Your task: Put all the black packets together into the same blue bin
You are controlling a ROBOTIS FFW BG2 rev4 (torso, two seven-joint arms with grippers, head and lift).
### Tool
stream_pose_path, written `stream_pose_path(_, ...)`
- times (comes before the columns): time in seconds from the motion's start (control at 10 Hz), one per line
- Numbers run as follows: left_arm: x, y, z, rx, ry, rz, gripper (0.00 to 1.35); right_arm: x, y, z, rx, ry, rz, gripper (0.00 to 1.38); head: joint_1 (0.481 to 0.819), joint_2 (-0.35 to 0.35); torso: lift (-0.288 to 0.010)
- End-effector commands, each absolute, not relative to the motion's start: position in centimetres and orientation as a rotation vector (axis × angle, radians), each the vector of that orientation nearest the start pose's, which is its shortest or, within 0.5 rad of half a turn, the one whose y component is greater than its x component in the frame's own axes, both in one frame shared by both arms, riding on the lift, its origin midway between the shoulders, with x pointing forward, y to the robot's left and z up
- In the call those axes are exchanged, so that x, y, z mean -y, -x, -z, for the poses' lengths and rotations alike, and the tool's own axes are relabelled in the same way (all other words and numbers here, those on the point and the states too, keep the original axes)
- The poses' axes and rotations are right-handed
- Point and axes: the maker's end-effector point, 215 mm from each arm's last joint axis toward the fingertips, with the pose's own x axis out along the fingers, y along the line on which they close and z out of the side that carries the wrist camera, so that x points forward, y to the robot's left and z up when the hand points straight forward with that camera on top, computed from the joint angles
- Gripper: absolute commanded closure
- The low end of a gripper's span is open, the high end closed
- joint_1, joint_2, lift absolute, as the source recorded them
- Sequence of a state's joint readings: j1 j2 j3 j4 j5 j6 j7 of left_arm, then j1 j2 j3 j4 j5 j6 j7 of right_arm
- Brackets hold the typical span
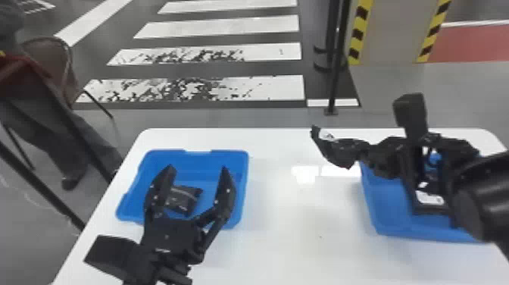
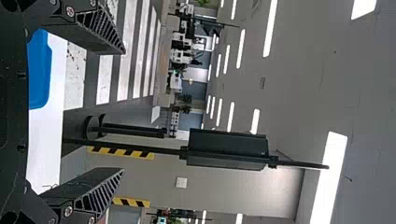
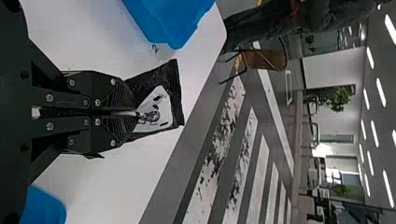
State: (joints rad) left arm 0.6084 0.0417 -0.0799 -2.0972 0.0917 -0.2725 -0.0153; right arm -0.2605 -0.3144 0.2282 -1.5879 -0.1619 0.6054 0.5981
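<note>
The table (image 1: 280, 242) carries the left bin (image 1: 130, 197), and well apart to the right of the left bin is the right bin (image 1: 392, 214). The right gripper (image 3: 133, 113), also to the right of the left bin, pinches 1 end of a black packet (image 3: 176, 88) between its 2 fingers, brought close together. The left gripper (image 1: 198, 168) hangs over the left bin with its 2 fingers wide apart, nothing between them. The held packet, clear of the table, looks light, crinkly and soft, probably slick, so it may sag or swivel; the flat end is a fair hold, a deeper bite would be surer. The smaller-looking packet (image 1: 185, 199) inside the left bin likely handles alike: take it by a flat edge, squeezing gently. Its contents I cannot tell.
</note>
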Motion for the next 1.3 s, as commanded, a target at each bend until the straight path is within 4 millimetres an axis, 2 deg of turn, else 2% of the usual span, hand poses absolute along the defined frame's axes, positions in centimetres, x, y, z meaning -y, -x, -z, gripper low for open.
stream_pose_path(0.0,-19.7,-40.6,27.3,0.191,0.105,0.076,0.14,19.0,-56.0,37.1,-0.442,0.122,-0.609,1.1,0.695,0.085,-0.11)
stream_pose_path(0.1,-20.0,-40.4,27.5,0.189,0.103,0.07,0.14,23.7,-53.8,36.8,-0.465,0.139,-0.515,1.1,0.695,0.045,-0.11)
stream_pose_path(0.2,-20.1,-40.4,27.5,0.189,0.101,0.068,0.14,27.3,-52.5,37.2,-0.497,0.138,-0.458,1.1,0.695,-0.004,-0.11)
stream_pose_path(0.4,-20.1,-40.3,27.4,0.192,0.099,0.068,0.14,31.8,-51.1,37.7,-0.53,0.175,-0.37,1.09,0.695,-0.078,-0.11)
stream_pose_path(0.5,-20.0,-40.4,27.3,0.194,0.097,0.071,0.14,33.6,-51.3,38.7,-0.546,0.173,-0.34,1.03,0.695,-0.112,-0.11)
stream_pose_path(0.6,-19.9,-40.4,27.2,0.196,0.097,0.074,0.14,35.2,-51.5,39.5,-0.543,0.161,-0.316,0.68,0.695,-0.142,-0.11)
stream_pose_path(0.7,-20.0,-40.3,27.3,0.194,0.096,0.072,0.14,35.6,-50.9,39.1,-0.513,0.166,-0.311,0.24,0.695,-0.169,-0.11)
stream_pose_path(0.8,-20.0,-40.3,27.3,0.194,0.096,0.072,0.14,35.8,-49.5,38.3,-0.459,0.171,-0.303,0.05,0.695,-0.179,-0.11)
stream_pose_path(1.0,-20.8,-40.5,27.3,0.195,0.07,0.057,0.14,34.8,-44.9,36.2,-0.284,0.115,-0.254,0.15,0.695,-0.197,-0.11)
stream_pose_path(1.2,-24.0,-41.4,28.4,0.152,0.01,0.004,0.14,35.0,-40.5,35.2,-0.192,0.036,-0.192,0.16,0.695,-0.182,-0.11)
